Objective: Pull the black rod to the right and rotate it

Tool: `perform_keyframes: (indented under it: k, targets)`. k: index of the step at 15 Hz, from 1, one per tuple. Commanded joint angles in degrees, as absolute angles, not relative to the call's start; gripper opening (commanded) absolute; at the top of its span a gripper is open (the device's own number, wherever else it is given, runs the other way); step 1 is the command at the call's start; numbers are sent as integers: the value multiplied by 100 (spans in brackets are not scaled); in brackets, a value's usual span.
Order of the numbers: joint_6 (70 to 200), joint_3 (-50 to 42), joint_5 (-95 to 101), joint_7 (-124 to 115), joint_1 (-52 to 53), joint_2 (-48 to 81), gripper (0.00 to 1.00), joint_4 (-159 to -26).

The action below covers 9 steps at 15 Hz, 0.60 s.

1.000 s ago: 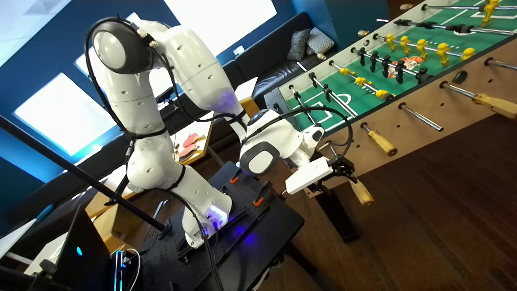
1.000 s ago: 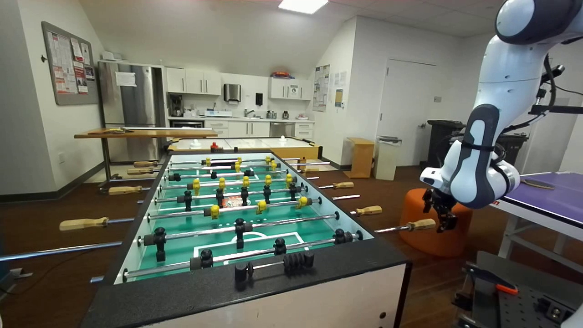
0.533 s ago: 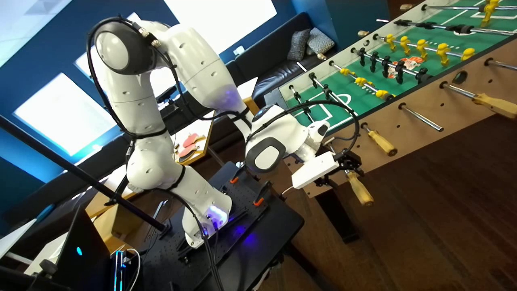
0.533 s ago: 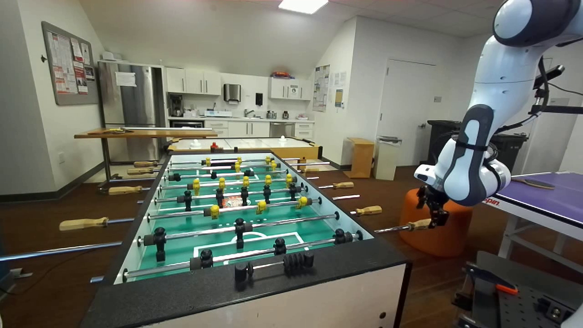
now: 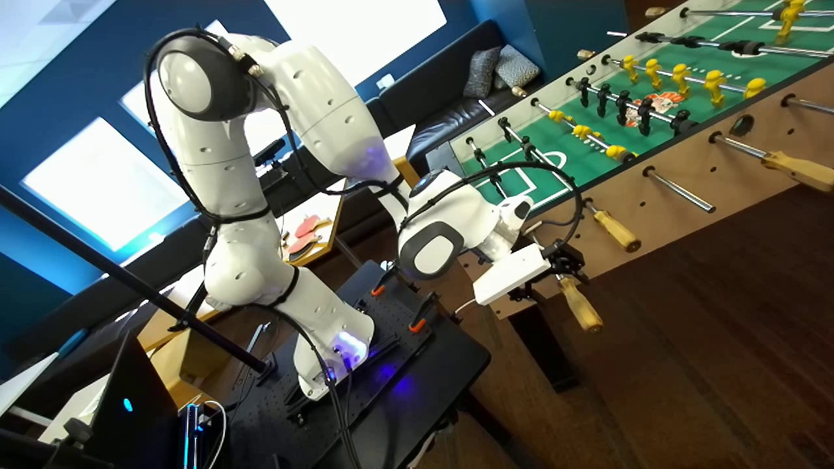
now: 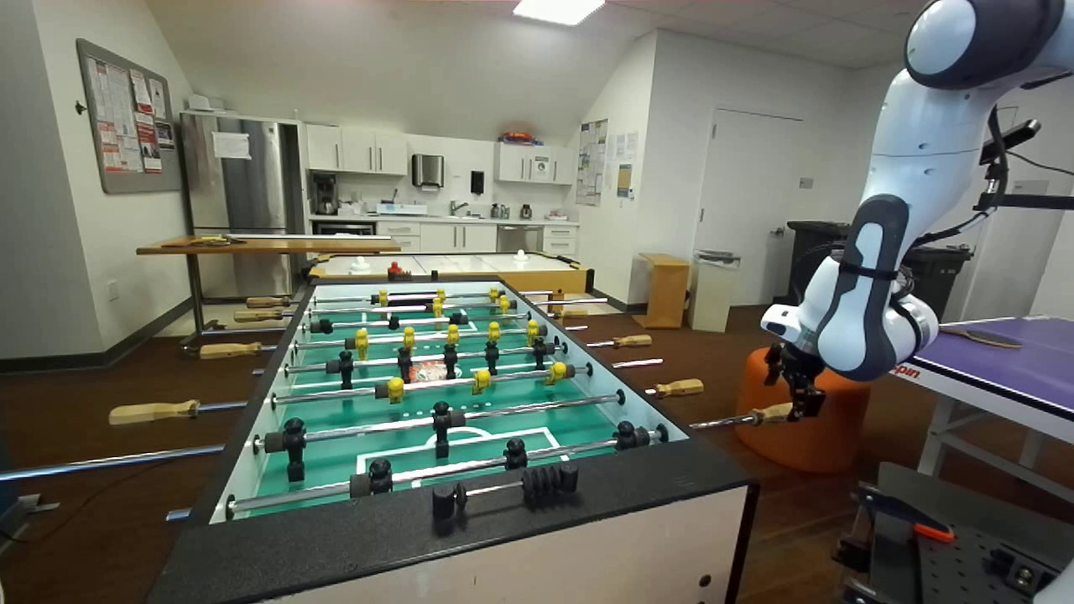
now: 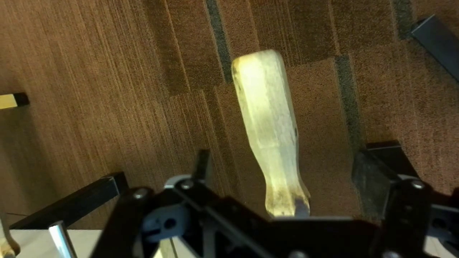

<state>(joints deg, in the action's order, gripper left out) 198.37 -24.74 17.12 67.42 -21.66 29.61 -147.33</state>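
"Flanking the wooden handle point(image 7: 269, 125) in the wrist view, the gripper point(image 7: 290, 173) stands wide, its fingers point(image 7: 374, 182) well apart, one to each side."

"Contact anywhere?"

"Both fingertips stand clear of it in that view; brown floor point(image 7: 107, 89) shows through the gaps. The handle's narrow end passes out of sight behind the gripper's black body, so contact there: cannot tell. In an exterior view a finger point(image 6: 810, 404) meets the handle's free end in outline; depth unclear."

"And the rod?"

"The rod point(image 6: 453, 468) bearing that handle: silver shaft, black figures point(image 6: 515, 454), lying across the foosball table point(image 6: 654, 495) at the end with the score beads point(image 6: 550, 481). In both exterior views its handle juts out past the side wall point(image 5: 658, 221), right by the gripper."

"Neighbours?"

"Next along that side, a second handle point(image 5: 612, 229), then a bare rod end point(image 5: 681, 189), then a third handle point(image 5: 798, 169). Yellow figures point(image 6: 481, 382) hang on other rods point(image 6: 436, 385) over the green field point(image 6: 331, 455)."

"Beyond that?"

"The robot arm point(image 5: 335, 120) extends from a black tabletop point(image 5: 453, 358) on which its base point(image 5: 329, 342) stands. In an exterior view an orange stool point(image 6: 797, 449) shows behind the gripper, and a purple table point(image 6: 1024, 361) stands near the arm, a paddle point(image 6: 992, 339) lying on it. Farther off: a black sofa point(image 5: 423, 78) with two cushions point(image 5: 482, 73), and, across the room, a steel fridge point(image 6: 252, 193) and white cabinets point(image 6: 361, 151)."
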Motion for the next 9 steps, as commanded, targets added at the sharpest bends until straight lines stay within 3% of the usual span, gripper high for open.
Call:
perform_keyframes:
  k: [1,9]
  targets:
    - [19837,-2297,2057,6728,-2428,2974,100,-14461]
    - [19834,-2057,2533,6769,-2804,3290,100,-14425]
